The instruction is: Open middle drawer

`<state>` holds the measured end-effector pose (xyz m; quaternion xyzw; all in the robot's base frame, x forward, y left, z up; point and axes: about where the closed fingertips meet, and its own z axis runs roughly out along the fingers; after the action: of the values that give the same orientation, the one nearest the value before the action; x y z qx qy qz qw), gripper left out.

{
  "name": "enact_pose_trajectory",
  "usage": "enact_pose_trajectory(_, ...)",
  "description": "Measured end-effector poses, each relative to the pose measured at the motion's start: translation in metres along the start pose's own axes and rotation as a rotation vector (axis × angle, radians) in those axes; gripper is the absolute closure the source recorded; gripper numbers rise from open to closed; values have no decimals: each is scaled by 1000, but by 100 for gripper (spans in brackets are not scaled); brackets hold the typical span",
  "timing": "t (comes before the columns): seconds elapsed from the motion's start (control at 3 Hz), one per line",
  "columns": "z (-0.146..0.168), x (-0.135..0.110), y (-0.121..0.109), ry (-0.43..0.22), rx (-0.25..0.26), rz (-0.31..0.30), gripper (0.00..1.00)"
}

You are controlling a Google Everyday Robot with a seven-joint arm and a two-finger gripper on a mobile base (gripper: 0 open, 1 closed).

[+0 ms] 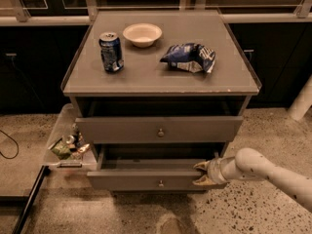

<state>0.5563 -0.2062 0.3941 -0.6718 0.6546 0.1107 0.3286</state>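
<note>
You'll find your gripper at the lower right of the cabinet, fingers spread apart, one above and one below the top edge of the middle drawer at its right end. That drawer stands partway out of the cabinet, just beneath the wider drawer front, its round knob centred.
</note>
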Motion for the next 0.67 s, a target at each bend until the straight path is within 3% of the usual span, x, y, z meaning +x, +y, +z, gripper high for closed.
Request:
enact_pose_trajectory(0.33, -2, 1, 6, -11, -10, 7, 62)
enact_pose_trajectory(0.67, -4, 0, 6, -12, -10, 7, 85)
